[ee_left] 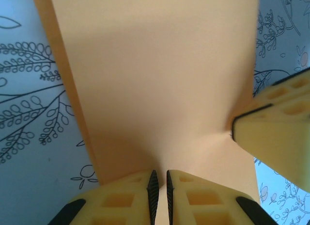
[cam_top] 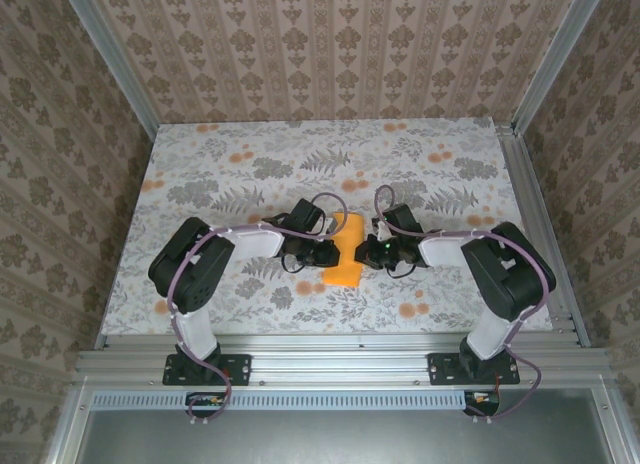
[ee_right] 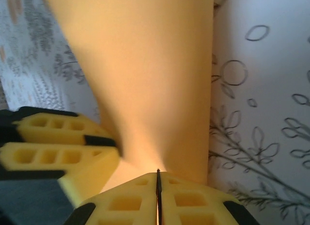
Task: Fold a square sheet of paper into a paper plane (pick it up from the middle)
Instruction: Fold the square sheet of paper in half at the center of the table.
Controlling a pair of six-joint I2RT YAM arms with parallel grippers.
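- Floral cloth (cam_top: 250,174) covers the table, with patterned walls (cam_top: 330,44) closing it in.
- Paper (cam_top: 345,252) — a folded orange strip — sits mid-table between the two arms.
- Left gripper (cam_top: 326,252) has its fingers nearly closed on the paper, in from its long edge. Right gripper (cam_top: 370,250) pinches the paper, also in from the edge.
- To crease it well, I'd say both should hold the strip taut and level, move as one and avoid tugging apart — thin paper tears.

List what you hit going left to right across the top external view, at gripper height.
Left arm → left gripper → folded orange paper → right gripper → right arm. All of it lies over the floral cloth.
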